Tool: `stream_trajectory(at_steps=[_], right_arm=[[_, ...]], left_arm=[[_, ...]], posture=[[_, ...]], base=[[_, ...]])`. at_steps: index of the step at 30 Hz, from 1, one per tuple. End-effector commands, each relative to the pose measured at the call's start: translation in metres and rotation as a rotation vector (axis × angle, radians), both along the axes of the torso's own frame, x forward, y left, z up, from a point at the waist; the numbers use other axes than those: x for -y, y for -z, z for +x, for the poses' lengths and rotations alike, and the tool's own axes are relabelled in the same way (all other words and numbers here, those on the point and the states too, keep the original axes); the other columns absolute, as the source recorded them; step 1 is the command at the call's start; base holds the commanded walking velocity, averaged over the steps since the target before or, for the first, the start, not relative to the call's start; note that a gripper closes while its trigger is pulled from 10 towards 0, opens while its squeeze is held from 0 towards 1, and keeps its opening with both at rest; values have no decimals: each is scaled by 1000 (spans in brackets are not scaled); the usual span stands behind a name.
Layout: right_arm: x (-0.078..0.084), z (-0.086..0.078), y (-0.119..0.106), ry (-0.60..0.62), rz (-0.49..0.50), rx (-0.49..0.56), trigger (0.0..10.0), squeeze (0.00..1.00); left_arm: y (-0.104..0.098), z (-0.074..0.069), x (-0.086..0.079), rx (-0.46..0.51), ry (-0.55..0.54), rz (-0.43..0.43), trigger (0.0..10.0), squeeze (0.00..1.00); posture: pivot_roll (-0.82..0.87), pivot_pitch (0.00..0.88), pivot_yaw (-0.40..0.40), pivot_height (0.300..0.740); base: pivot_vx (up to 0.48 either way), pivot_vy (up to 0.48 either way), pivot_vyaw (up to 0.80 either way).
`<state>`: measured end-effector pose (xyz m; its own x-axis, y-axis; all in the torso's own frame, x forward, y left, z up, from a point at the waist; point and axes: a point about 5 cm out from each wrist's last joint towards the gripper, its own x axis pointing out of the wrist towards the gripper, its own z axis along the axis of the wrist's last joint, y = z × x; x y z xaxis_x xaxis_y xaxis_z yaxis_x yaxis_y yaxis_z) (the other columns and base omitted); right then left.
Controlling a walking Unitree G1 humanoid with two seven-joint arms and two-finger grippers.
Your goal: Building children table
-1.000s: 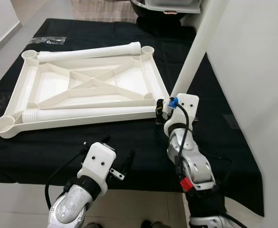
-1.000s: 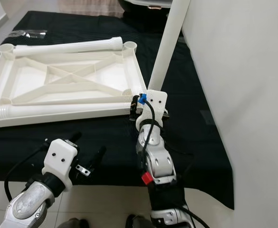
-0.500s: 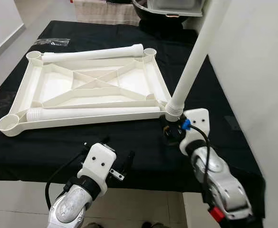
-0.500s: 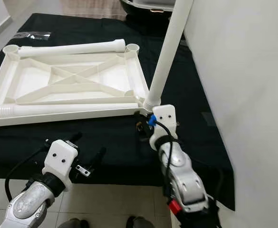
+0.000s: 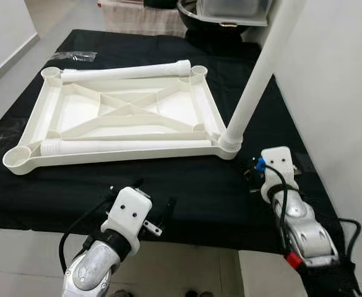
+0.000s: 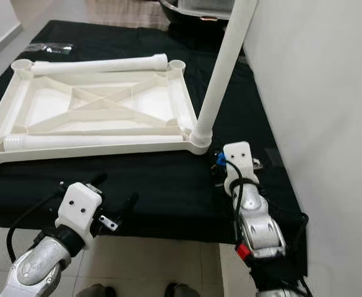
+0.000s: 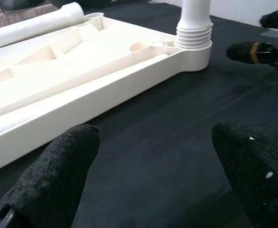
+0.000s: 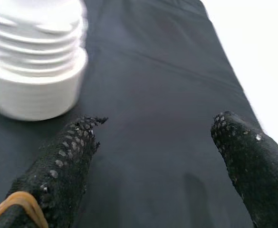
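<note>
Right gripper [image 5: 253, 175], fingers apart, empty, just beside upright leg [image 5: 255, 80] seated in tabletop [image 5: 125, 117] corner; left gripper [image 5: 156, 213] spread, idle over surface [image 5: 187, 185].

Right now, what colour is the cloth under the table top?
Black; the cloth shows best in the left eye view.

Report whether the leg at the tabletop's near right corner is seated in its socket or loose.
Seated: the leg stands upright by itself in the tabletop's corner socket, and the open right gripper is off it.
</note>
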<state>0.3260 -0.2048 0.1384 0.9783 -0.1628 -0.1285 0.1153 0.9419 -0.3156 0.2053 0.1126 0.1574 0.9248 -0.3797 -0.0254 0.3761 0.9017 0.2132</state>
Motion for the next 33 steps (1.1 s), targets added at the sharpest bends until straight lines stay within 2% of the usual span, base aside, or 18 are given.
stream_trajectory(at_steps=[1,5,8,10,13,18,23,26,28,29,30,33], right_arm=[[3,4,4,31,-5,2,10000,0],[11,22,1,94,-3,14,10000,0],[15,26,-1,120,-14,21,10000,0],[19,35,-3,165,-29,41,10000,0],[19,39,-2,174,-31,48,10000,0],[15,46,4,185,38,65,10000,0],[10,50,9,148,129,64,10000,0],[9,51,9,141,148,63,10000,0],[2,54,11,75,223,40,10000,0],[2,54,11,75,223,40,10000,0],[-4,57,9,14,285,48,10000,0],[-6,58,7,-14,277,51,10000,0]], left_arm=[[1,-2,2,-11,18,6,10000,0],[-2,-4,1,-2,20,13,10000,0],[-3,-5,0,-2,18,13,10000,0],[-4,-7,0,-2,18,11,10000,0],[-4,-9,1,-3,20,11,10000,0],[-6,-10,2,-4,31,12,10000,0],[-7,-10,2,-3,33,16,10000,0],[-8,-10,2,-3,33,15,10000,0],[-10,-10,1,1,32,15,10000,0],[-10,-10,1,1,32,15,10000,0],[-11,-10,1,3,30,15,10000,0],[-11,-10,2,3,30,14,10000,0]], posture=[[154,141,-89,740],[171,152,-96,740],[172,161,-94,740],[175,168,-93,740],[178,173,-90,740],[185,187,-85,740],[197,191,-80,740],[197,191,-80,740],[204,194,-79,740],[204,194,-79,740],[206,194,-78,740],[208,195,-76,740]], base=[[0,0,0],[0,0,0],[0,0,0],[0,0,0],[0,0,0],[0,0,0],[0,0,0],[0,0,0],[0,0,0],[0,0,0],[0,0,0],[0,0,0]])
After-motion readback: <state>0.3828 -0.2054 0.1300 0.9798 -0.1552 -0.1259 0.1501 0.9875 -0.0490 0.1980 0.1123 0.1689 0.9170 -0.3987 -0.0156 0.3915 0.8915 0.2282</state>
